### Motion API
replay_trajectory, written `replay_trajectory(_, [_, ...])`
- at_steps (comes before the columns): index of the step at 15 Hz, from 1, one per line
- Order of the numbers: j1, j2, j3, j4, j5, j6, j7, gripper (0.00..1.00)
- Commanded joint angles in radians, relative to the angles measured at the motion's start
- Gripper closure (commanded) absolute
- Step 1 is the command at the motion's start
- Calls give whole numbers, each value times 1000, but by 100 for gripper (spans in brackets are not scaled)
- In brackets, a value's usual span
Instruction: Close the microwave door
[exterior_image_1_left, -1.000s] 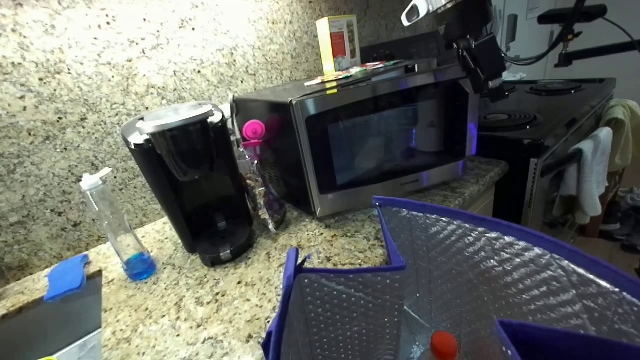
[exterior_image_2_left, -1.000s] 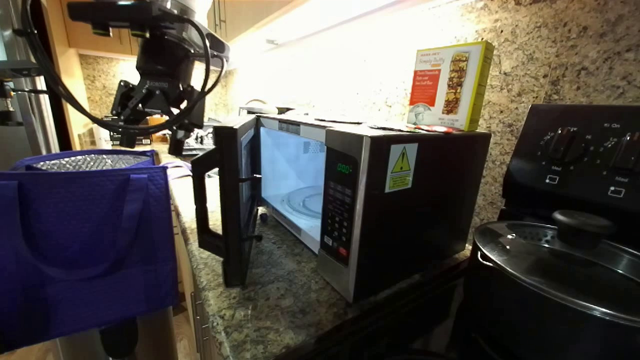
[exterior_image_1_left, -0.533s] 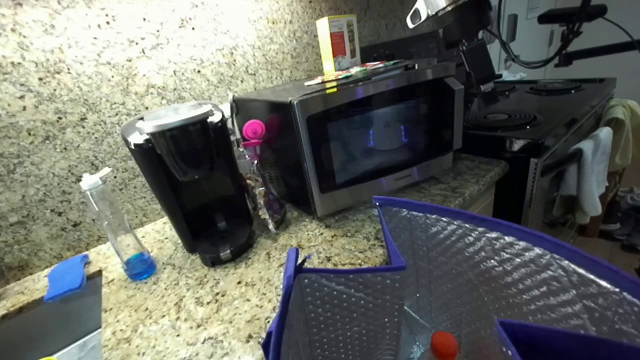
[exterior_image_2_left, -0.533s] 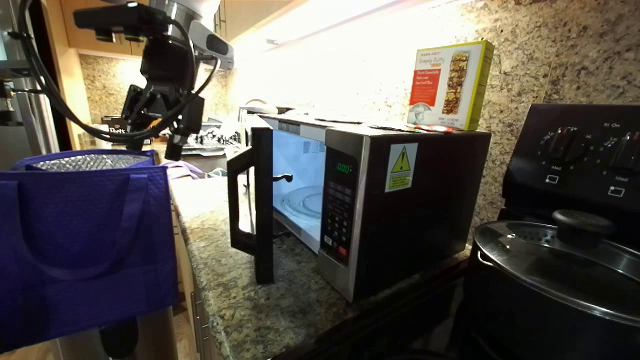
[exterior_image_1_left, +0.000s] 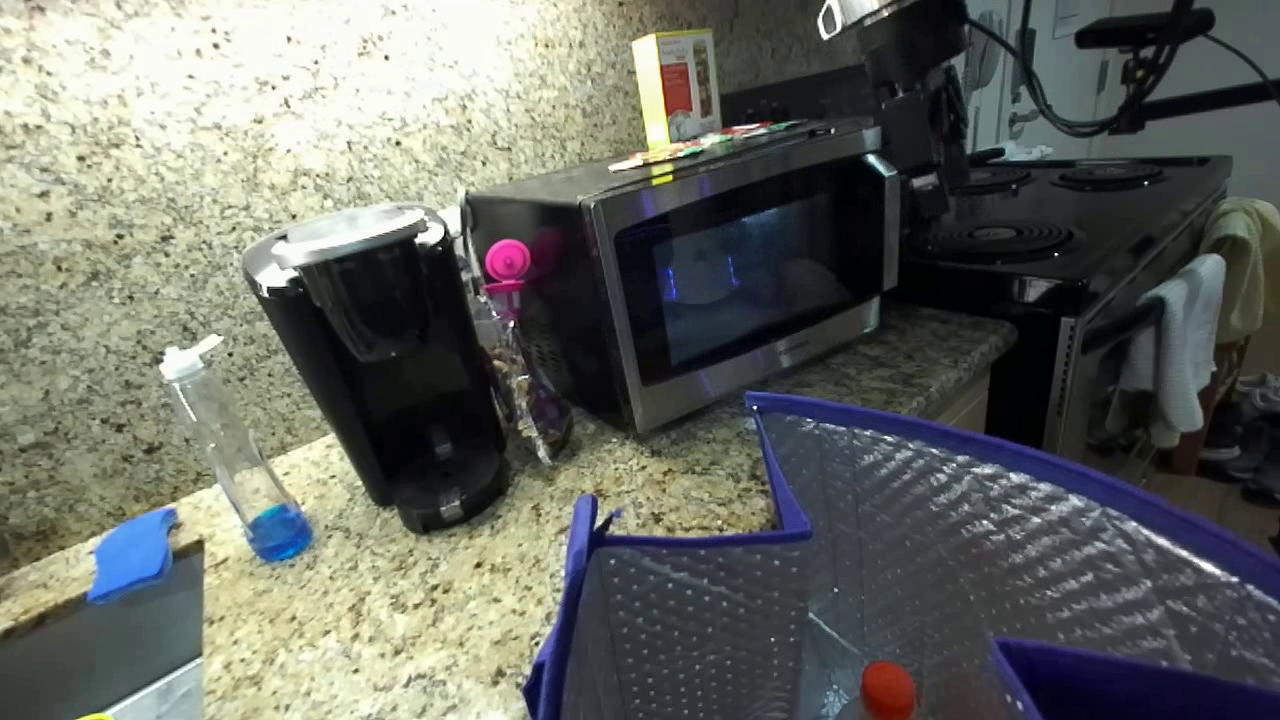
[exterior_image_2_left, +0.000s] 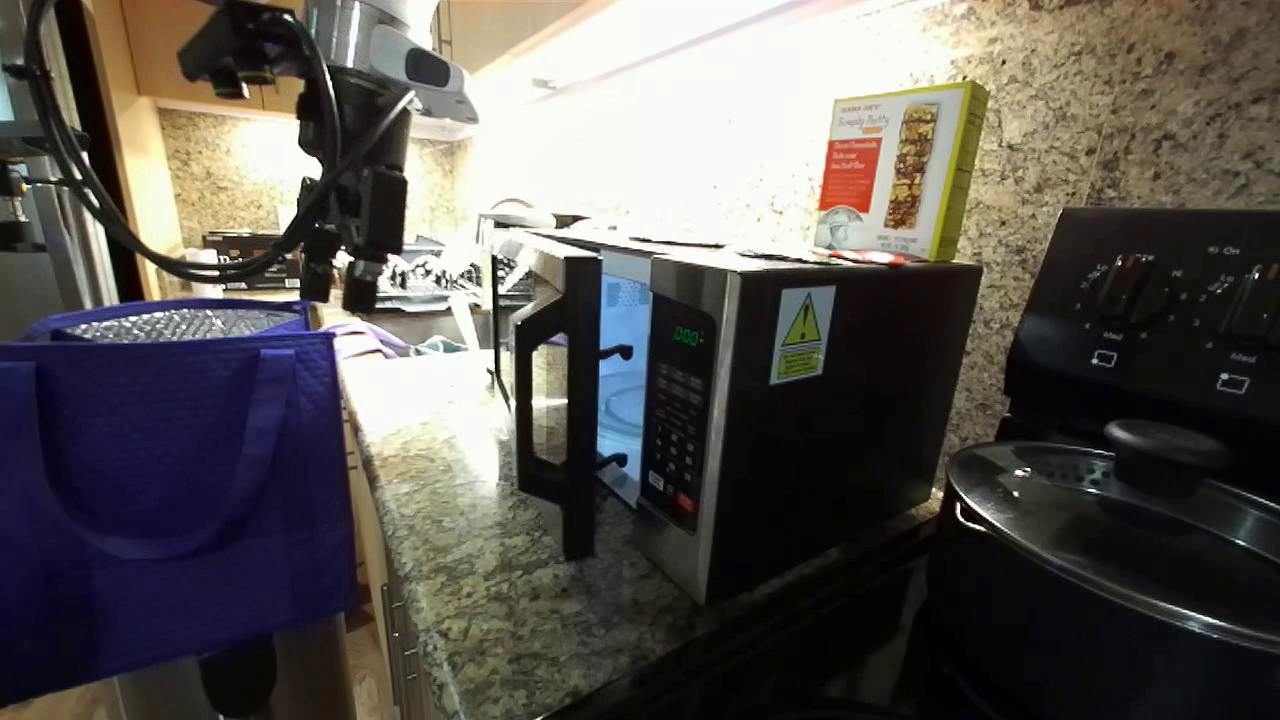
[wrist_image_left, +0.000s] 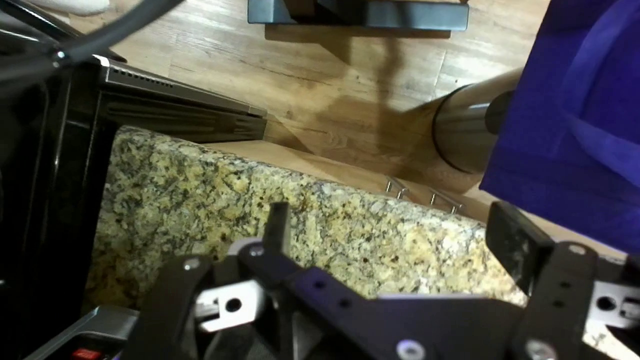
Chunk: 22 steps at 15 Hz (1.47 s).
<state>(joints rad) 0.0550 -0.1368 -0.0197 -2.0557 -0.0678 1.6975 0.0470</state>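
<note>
The microwave (exterior_image_1_left: 540, 300) stands on the counter; its dark side (exterior_image_2_left: 830, 440) faces an exterior view. Its door (exterior_image_1_left: 735, 275) is partly open; the door's free edge (exterior_image_2_left: 582, 410) stands apart from the control panel, with the lit interior showing in the gap. The door handle (exterior_image_2_left: 527, 400) faces outward. My gripper shows in both exterior views (exterior_image_1_left: 938, 185) (exterior_image_2_left: 340, 278), fingers pointing down, outside the door near its handle end. I cannot tell whether it touches the door. In the wrist view its fingers (wrist_image_left: 395, 227) are wide apart with nothing between them. A corner of the microwave (wrist_image_left: 115, 320) shows lower left.
A purple insulated bag (exterior_image_2_left: 170, 480) stands by the counter edge. A black coffee maker (exterior_image_1_left: 390, 370) and a bottle (exterior_image_1_left: 235, 450) stand left of the microwave. A snack box (exterior_image_2_left: 900, 170) is on top. A stove (exterior_image_1_left: 1080, 210) with a pot (exterior_image_2_left: 1110, 580) adjoins. Cables hang from the arm.
The door has swung inward, narrowing the gap to the control panel. My gripper has barely moved but has turned about its axis.
</note>
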Motion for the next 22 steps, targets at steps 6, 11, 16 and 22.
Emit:
replay_trajectory(6, [-20, -11, 24, 1, -47, 111, 147, 0])
replay_trajectory(11, [-32, -16, 20, -7, -17, 185, 260, 0])
replay_trajectory(16, [-50, 39, 14, 24, -27, 345, 304, 0])
replay_trajectory(22, [-65, 111, 15, 82, -112, 347, 461, 0])
